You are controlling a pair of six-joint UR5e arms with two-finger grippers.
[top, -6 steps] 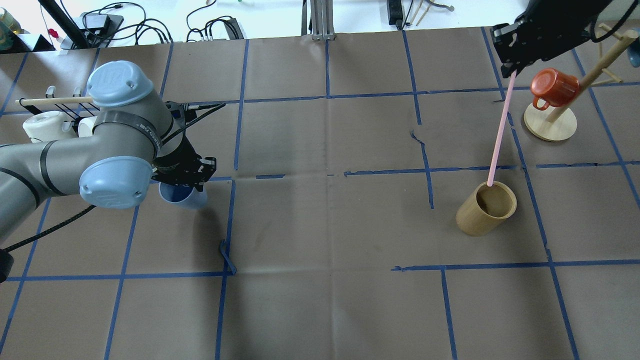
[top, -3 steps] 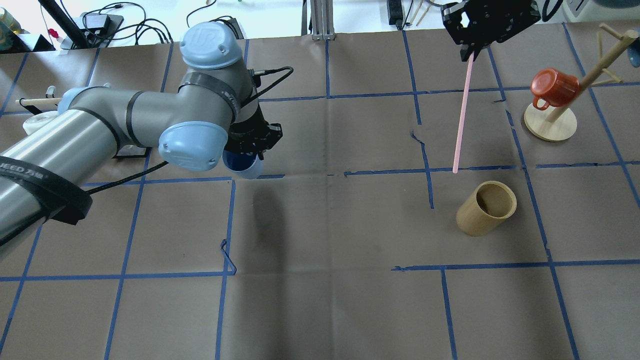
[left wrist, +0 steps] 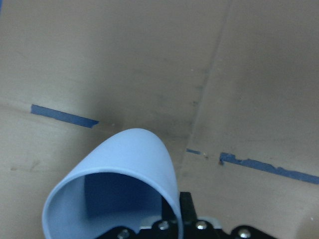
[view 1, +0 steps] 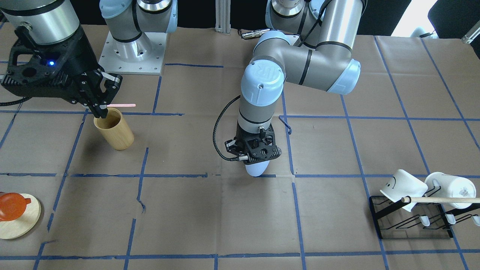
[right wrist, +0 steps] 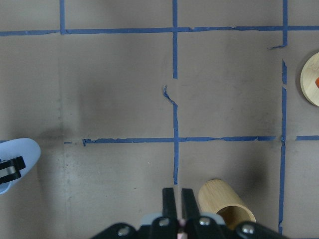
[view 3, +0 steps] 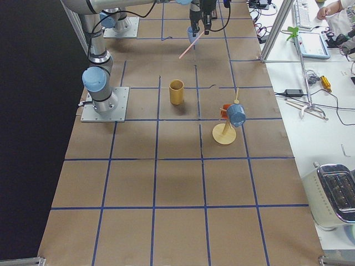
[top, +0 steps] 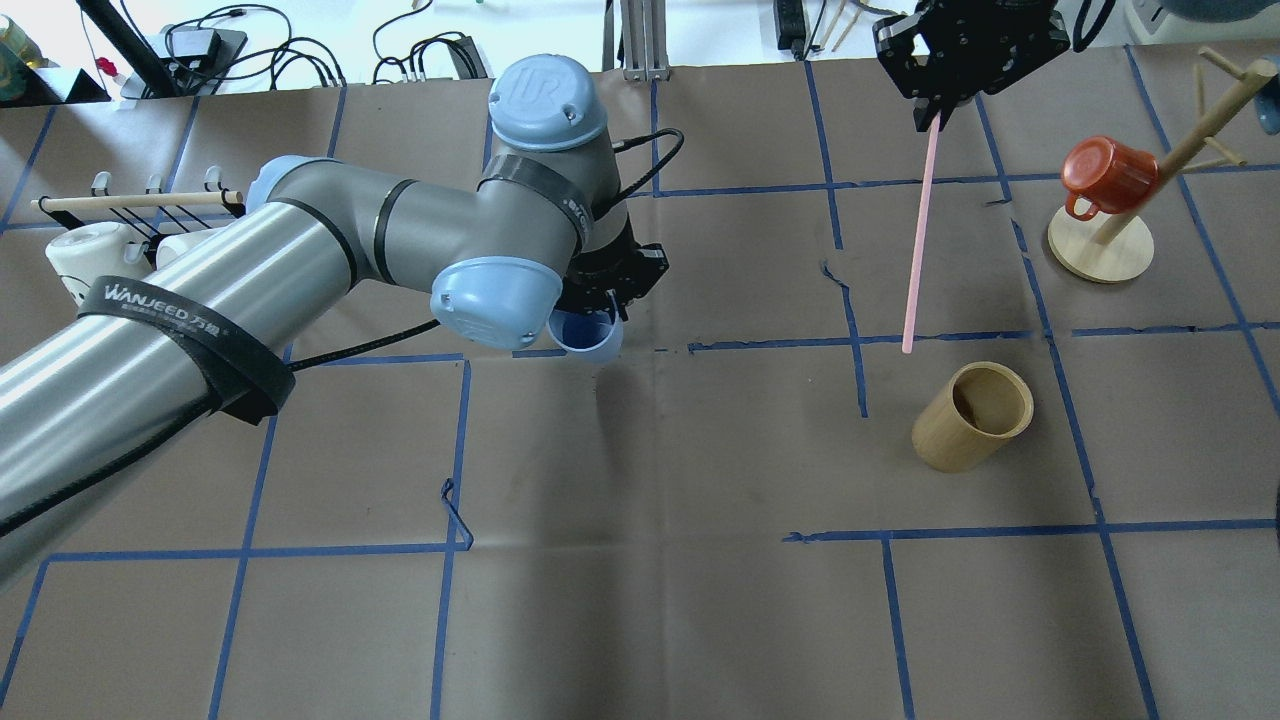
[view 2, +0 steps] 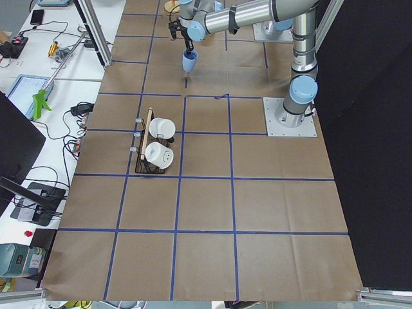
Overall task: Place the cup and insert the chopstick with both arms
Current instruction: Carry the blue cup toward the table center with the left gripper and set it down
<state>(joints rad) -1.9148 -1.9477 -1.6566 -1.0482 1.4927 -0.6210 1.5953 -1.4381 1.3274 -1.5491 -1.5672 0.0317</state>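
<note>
My left gripper [top: 603,312] is shut on the rim of the light-blue cup [top: 588,340] and holds it upright near the table's middle, close over the paper. The cup also shows in the front view [view 1: 256,169] and fills the lower left of the left wrist view [left wrist: 119,184]. My right gripper [top: 938,116] is shut on the top end of a pink chopstick [top: 917,240]. The chopstick hangs down, with its lower tip above and just beside the tan wooden cylinder [top: 974,415]. In the right wrist view the cylinder [right wrist: 225,205] lies just right of the shut fingers [right wrist: 169,195].
A wooden mug tree [top: 1100,245] with a red mug [top: 1106,174] stands at the right. A black rack [view 1: 412,223] with white mugs [view 1: 404,184] and a long wooden rod [view 1: 438,200] stands on the left side. Blue tape lines cross the brown paper.
My left arm has carried the cup rightward to the table's middle. My right gripper has held the chopstick above the wooden cylinder and moved it left, then stayed nearly still.
</note>
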